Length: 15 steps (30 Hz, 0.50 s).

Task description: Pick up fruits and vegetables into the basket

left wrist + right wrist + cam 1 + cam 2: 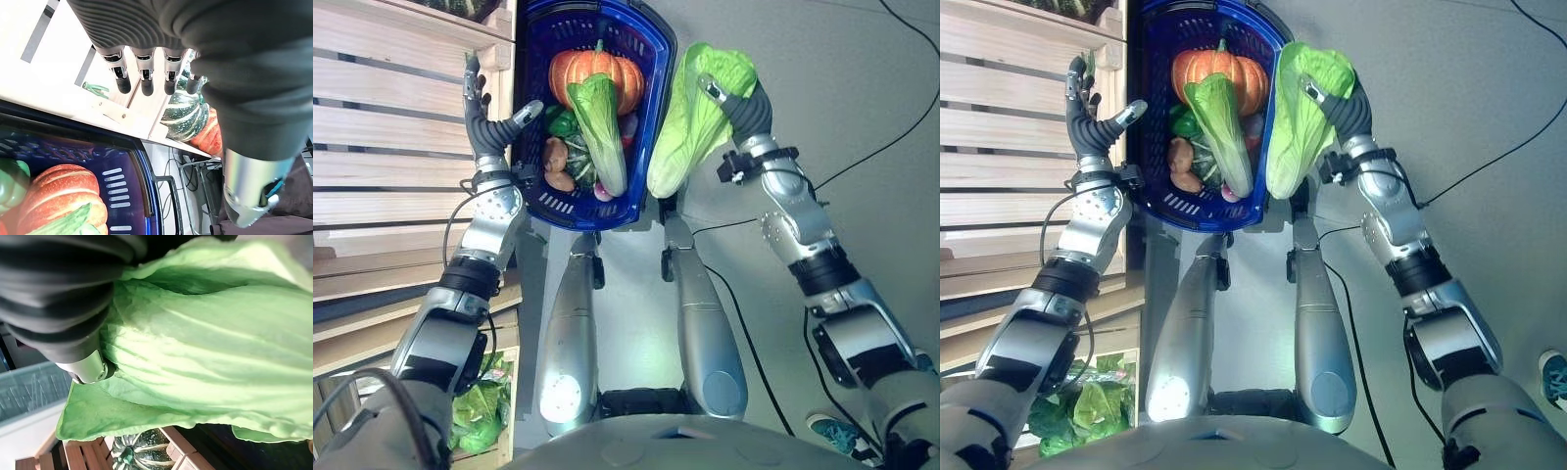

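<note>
Your right hand [736, 98] grips a pale green leafy cabbage [690, 122] just beside the blue plastic basket's [651, 59] right rim; your left hand [484, 113] hangs open at its left side.

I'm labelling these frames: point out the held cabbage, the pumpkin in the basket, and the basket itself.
held cabbage [690, 117], left eye view, middle of its leaves.
pumpkin [597, 73], left eye view, its orange top.
basket [1197, 217], right eye view, its blue near rim.

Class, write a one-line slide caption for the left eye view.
Right hand holds a napa cabbage beside the filled blue basket; left hand open.
</note>
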Tool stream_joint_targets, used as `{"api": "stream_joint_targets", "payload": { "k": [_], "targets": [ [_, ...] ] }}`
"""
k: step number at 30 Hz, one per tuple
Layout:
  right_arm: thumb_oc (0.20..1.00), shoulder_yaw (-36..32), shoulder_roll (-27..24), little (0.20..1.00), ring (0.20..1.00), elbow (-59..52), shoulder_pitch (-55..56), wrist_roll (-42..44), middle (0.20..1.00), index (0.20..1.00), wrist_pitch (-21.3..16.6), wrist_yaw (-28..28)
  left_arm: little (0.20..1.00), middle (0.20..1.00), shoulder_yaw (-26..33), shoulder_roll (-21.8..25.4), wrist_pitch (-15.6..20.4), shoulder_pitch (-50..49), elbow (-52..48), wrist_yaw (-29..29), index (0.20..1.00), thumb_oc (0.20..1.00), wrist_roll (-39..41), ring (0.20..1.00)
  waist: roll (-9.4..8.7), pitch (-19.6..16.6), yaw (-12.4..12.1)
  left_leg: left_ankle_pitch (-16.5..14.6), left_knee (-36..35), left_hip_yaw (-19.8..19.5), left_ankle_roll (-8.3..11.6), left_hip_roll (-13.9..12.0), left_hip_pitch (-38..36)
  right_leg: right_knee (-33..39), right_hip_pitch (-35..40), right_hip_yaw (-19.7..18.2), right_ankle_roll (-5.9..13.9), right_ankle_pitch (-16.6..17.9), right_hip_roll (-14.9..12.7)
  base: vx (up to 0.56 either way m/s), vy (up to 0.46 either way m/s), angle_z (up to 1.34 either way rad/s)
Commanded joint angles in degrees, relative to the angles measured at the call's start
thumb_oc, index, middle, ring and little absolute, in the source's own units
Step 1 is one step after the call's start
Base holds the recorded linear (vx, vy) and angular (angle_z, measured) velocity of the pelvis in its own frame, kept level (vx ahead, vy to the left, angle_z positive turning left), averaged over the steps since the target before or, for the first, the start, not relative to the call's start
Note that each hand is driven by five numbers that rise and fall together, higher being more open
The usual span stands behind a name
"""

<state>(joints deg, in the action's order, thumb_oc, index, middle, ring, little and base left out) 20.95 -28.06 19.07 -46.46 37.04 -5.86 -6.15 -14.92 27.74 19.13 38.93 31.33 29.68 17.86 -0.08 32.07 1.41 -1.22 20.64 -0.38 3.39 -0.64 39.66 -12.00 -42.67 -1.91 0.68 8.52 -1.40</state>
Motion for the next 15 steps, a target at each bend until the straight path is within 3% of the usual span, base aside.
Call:
{"api": "stream_joint_targets", "payload": {
  "k": [1,15],
  "targets": [
    [0.200,1.33,1.13,0.200,0.200,0.81,-4.52,1.12,0.200,0.200,-0.28,-0.68,1.000,1.000,-1.13,1.52,3.73,1.51,0.67,-1.07,1.000,1.000,-0.93,1.000,2.79,-2.28,-1.53,4.11,-6.31,-1.34,-0.70,4.17,0.43,-7.66,1.45,6.01,2.02,-10.31,1.51,0.01,-0.032,0.05],
    [0.200,6.84,3.10,0.200,0.200,22.85,-19.61,4.96,0.200,0.200,3.95,0.81,1.000,1.000,-6.40,1.44,4.95,7.61,2.41,-3.65,1.000,1.000,0.61,1.000,4.41,-2.28,-5.27,3.50,-3.26,-3.19,-0.86,5.55,2.93,-10.15,-0.81,8.04,1.68,-10.64,0.29,0.01,-0.018,0.09]
  ]
}}
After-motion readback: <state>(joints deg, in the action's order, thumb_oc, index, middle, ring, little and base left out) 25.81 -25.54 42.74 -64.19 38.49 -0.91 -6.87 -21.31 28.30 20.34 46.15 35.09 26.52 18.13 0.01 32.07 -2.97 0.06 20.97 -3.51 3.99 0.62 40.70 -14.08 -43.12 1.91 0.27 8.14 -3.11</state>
